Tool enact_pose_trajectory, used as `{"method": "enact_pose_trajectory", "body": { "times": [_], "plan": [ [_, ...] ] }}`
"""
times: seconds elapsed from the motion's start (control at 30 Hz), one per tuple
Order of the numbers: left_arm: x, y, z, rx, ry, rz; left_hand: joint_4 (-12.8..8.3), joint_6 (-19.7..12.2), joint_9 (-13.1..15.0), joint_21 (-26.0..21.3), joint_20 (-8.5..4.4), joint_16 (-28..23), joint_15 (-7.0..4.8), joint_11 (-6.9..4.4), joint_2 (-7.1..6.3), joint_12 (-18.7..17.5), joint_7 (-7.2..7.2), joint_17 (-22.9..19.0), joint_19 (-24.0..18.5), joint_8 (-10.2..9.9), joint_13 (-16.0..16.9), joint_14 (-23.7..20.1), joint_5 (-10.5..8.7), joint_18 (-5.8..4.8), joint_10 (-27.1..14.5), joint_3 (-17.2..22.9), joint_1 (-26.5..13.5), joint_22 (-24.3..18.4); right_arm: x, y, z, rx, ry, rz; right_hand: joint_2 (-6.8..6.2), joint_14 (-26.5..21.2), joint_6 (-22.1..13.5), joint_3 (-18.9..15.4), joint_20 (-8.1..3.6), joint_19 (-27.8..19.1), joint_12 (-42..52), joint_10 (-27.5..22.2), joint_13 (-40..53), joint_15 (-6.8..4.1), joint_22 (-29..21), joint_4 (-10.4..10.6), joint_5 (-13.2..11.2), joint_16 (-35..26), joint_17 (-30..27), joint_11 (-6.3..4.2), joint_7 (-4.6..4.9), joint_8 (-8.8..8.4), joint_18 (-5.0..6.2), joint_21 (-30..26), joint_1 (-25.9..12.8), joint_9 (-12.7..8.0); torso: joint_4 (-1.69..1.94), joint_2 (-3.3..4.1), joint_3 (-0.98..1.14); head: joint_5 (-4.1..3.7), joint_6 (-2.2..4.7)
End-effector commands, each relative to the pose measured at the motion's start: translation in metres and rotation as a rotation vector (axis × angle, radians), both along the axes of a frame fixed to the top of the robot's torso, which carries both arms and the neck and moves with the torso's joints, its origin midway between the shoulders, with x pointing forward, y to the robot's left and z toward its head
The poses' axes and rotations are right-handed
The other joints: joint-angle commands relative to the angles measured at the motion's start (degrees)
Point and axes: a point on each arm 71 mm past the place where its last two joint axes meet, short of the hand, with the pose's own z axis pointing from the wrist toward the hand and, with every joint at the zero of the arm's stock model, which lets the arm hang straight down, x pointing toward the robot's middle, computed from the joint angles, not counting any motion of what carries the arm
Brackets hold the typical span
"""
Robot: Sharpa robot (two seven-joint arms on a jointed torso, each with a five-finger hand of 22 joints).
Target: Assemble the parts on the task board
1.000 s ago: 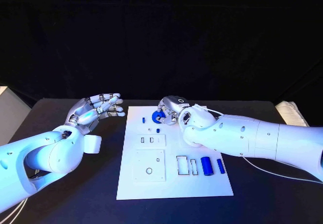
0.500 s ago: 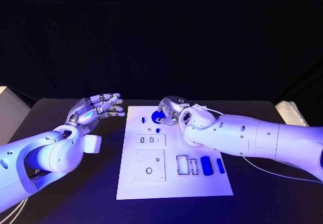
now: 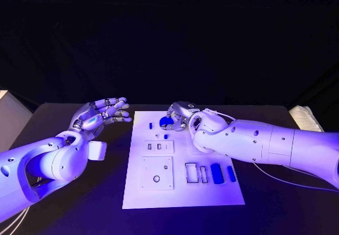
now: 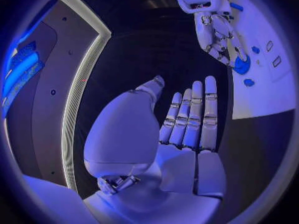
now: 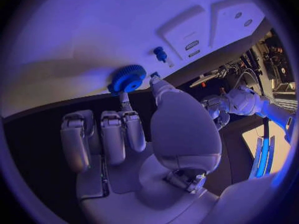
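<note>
Right wrist view: blue gear (image 5: pixel 127 78) pinched at right robot hand (image 5: pixel 134 134) fingertips.

Right hand (image 3: pixel 181 115) covers part of the blue gear (image 3: pixel 166 121) in head view; contact with the task board (image 3: pixel 141 196) under it can't be judged. Right forearm hides the board's right edge midway. Small blue peg (image 3: pixel 150 126) too small to tell upright or lying. Left hand (image 3: pixel 102 114) palm side hidden.

The task board (image 3: pixel 180 193) lies on the table (image 3: pixel 282 205), between both arms.
</note>
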Motion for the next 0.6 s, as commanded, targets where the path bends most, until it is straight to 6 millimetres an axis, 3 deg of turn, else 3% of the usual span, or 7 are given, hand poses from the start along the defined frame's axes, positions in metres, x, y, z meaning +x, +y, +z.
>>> {"method": "enact_pose_trajectory", "body": {
  "times": [0.03,0.6],
  "plan": [
    [0.000,-0.002,0.001,-0.009,-0.005,-0.017,-0.1,-0.6,0.0,0.3,-0.07,0.2,-0.03,-0.02,0.18,0.1,2.12,0.1,-0.3,0.3,-0.1,-0.5,-0.20,0.48,-0.4,0.0,-0.4,0.1,-0.001,0.000,-0.005,-0.015,0.033,0.014,0.45,5.6,0.0,-0.3,0.39,5.6,0.0,3.7,12.6,0.45,14.7,0.0,0.5,0.3,13.8,0.22,-0.06,-0.05,-0.69,-0.1,0.1,0.1,-0.06,0.06,0.01,0.02,0.05],
    [0.000,0.000,0.001,-0.007,-0.004,-0.011,-0.1,-0.7,0.0,0.4,-0.06,0.3,-0.01,0.01,0.19,0.1,2.16,0.1,-0.3,0.2,-0.1,-0.5,-0.20,0.48,-0.5,0.0,-0.4,0.1,-0.003,-0.016,-0.008,-0.019,0.068,-0.005,1.10,5.6,0.5,-0.3,0.36,5.8,0.3,3.9,12.9,0.38,14.8,0.1,0.9,0.3,13.9,0.12,-0.20,0.09,-0.74,0.0,0.1,0.3,-0.08,0.03,0.04,0.09,-0.09]
  ]
}}
